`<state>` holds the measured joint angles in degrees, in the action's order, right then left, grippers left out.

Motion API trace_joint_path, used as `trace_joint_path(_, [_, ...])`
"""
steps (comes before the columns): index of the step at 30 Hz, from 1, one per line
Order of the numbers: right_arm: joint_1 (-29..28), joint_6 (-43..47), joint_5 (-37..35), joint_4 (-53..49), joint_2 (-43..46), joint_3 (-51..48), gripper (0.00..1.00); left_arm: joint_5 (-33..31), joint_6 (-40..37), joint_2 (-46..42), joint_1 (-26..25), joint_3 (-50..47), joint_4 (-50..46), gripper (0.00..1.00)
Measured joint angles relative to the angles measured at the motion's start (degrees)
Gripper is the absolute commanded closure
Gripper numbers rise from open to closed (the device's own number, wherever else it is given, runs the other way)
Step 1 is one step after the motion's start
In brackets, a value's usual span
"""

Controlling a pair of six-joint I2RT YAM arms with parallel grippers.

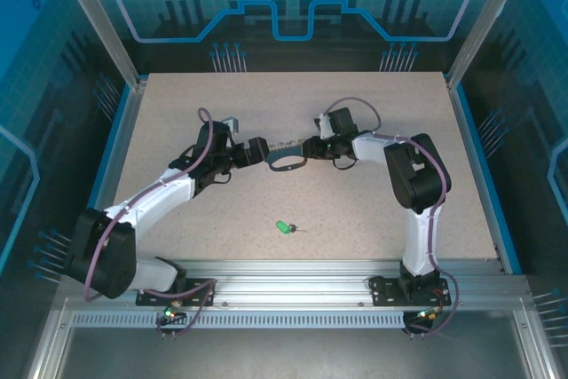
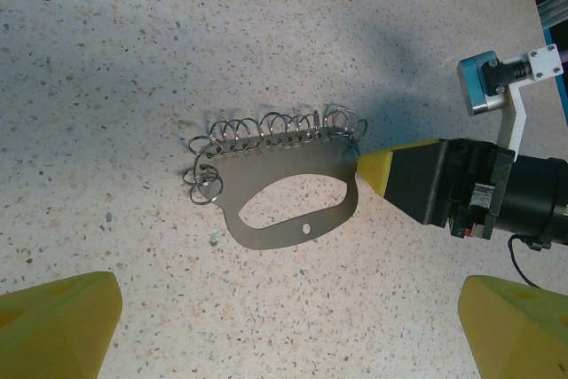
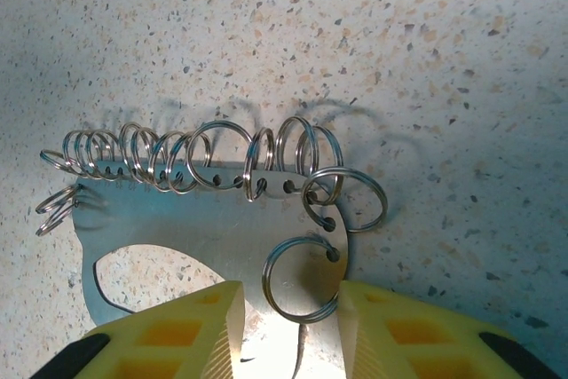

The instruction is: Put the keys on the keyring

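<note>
**GRIP UNCONFIRMED; THREADING NOT BEGUN**

The keyring [image 2: 284, 170] is found flat on the table [image 1: 222, 104], between the two grippers. The key [image 1: 283, 226] lies well apart from it, nearer the arm bases, and is not held. The right gripper [image 3: 293, 335] is set astride the keyring's end, one finger [image 3: 177, 335] over the cut-out and the other outside the edge, the jaws narrowly apart. Whether the metal is clamped cannot be told. The left gripper [image 2: 284, 308] hangs above the keyring, jaws wide apart, nothing in them.

It is judged that the keyring is being secured first. The end bar should be pinched squarely. The split ring [image 3: 269, 280] lying between the fingers should be kept out of the pinch, lest the plate slip or tilt.

In the top view the key's place is given, but the rings are reduced to a pale fringe. In the right wrist view each ring is resolved.
</note>
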<state>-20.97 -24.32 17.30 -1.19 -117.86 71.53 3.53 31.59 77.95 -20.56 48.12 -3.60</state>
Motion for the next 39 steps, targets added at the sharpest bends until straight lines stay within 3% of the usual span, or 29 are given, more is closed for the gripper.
trace_joint_path(10, [-2.0,6.7,-8.6,-5.7,6.2,0.8,0.55,0.0,0.0,0.0,-0.1,0.0,0.0,0.01])
trace_joint_path(24, [-11.0,16.7,-25.9,-16.8,2.1,10.4,0.62,0.0,-0.2,-1.5,-0.1,0.0,-0.2,0.01])
trace_joint_path(39, [-11.3,18.4,-31.5,-19.4,-2.2,12.5,0.70,0.0,-0.6,-1.6,-0.1,0.0,-0.6,0.01])
